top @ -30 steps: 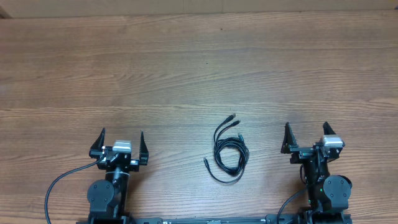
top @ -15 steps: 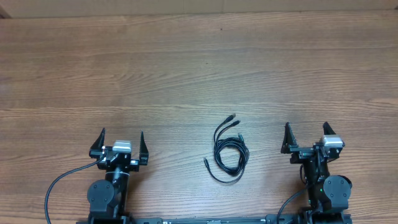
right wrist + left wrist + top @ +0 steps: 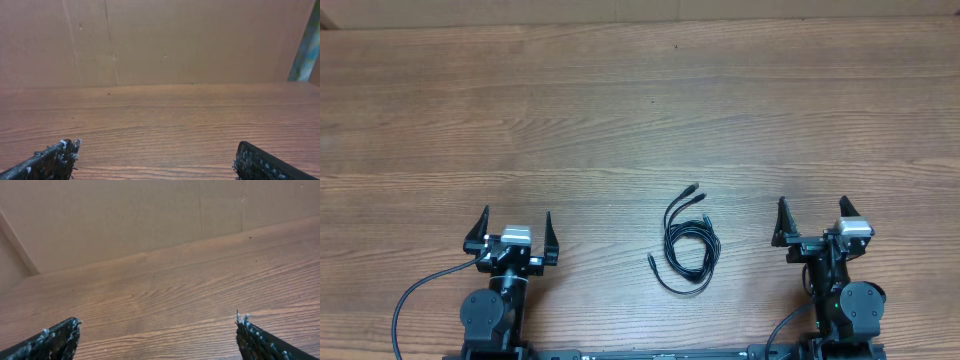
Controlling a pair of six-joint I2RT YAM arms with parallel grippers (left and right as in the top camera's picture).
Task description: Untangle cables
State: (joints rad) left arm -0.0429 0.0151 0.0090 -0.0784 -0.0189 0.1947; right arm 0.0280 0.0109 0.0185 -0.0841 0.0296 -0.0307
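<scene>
Jaws wide on L gripper (image 3: 516,215), R gripper (image 3: 812,204); both raised, pointing fwd.

No text, label, brand, number or sign is showing legibly in any of the views. The wooden surface (image 3: 620,100) and the plain wall (image 3: 125,220) behind it are bearing only grain, seams and small specks, and nothing on them is reading as writing.
</scene>
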